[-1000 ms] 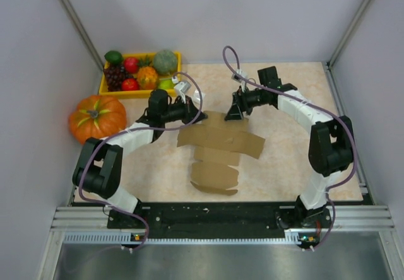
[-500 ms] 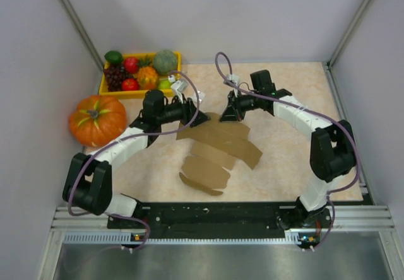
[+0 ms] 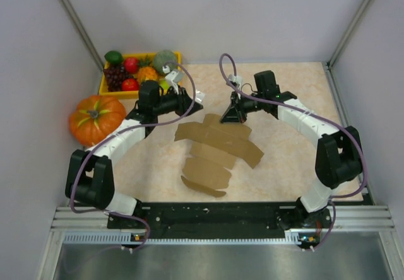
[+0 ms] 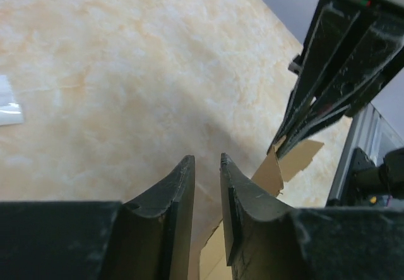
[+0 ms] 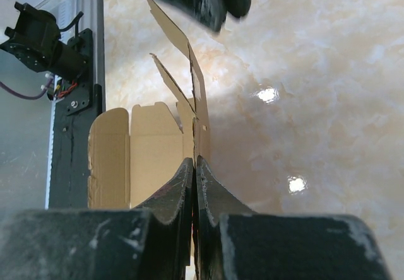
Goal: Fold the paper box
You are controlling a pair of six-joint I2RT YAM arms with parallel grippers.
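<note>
Paper box point(image 3: 218, 144): unfolded brown kraft cut-out at mid-table between the two arms, near panels flat on the marbled table point(image 3: 297, 91), far edge raised. Right gripper point(image 3: 232, 113): fingers pressed together on a thin upright flap at that far edge, card pinched between the pads point(image 5: 183, 185) in the right wrist view; contact point hidden under the gripper body from above. Left gripper point(image 3: 188, 99): fingers point(image 4: 180, 192) slightly apart, narrow gap, nothing between them, positioned beside the far left corner of the box; contact with the card not determinable. From the left wrist, card visible below the right gripper and behind the left gripper's fingers, remainder cut off. White object point(image 4: 9, 106): cropped at the frame edge, not identifiable. Pumpkin point(image 3: 96, 117) and yellow fruit tray point(image 3: 113, 93): far left, well apart from the box.
</note>
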